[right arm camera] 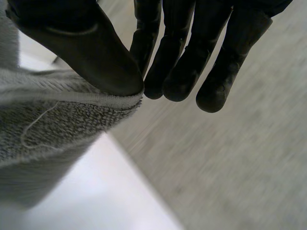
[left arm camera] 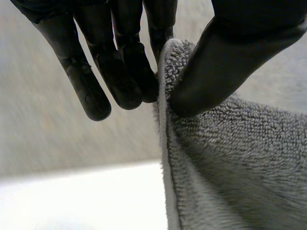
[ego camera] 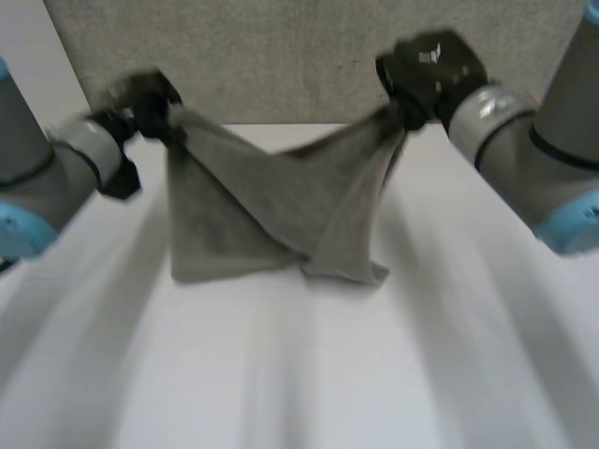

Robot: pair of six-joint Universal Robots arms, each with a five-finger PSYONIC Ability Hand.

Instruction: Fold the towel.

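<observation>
1. The left arm [ego camera: 56, 178] comes in over the table's left edge. In the head view its left hand [ego camera: 140, 98] is a dark lump at the towel's upper left corner, and its fingers are hard to make out there.
2. The left wrist view settles the grip: the thumb [left arm camera: 225, 62] presses the hemmed corner against the straight fingers [left arm camera: 120, 67] in a tight pinch. The palm is cut off.
3. The towel [ego camera: 271, 206] is grey terry. It hangs between the two hands above the middle of the white table [ego camera: 281, 374], nearer its far edge.
4. The towel's top edge sags in a V and its lower edge meets the table top. The right part drapes in a narrower, twisted flap.
5. The wrist views show the looped pile and stitched hem, which the head view does not.
6. The right hand [ego camera: 426, 70] holds the upper right corner in front of the grey backdrop panel [ego camera: 309, 47]. In the head view the back of the hand hides its fingers.
7. In the right wrist view the thumb clamps the corner's hem against the nearest of the straight fingers. A loose thread [right arm camera: 38, 124] lies on the pile.
8. The right arm [ego camera: 552, 159] is cut off at the frame.
</observation>
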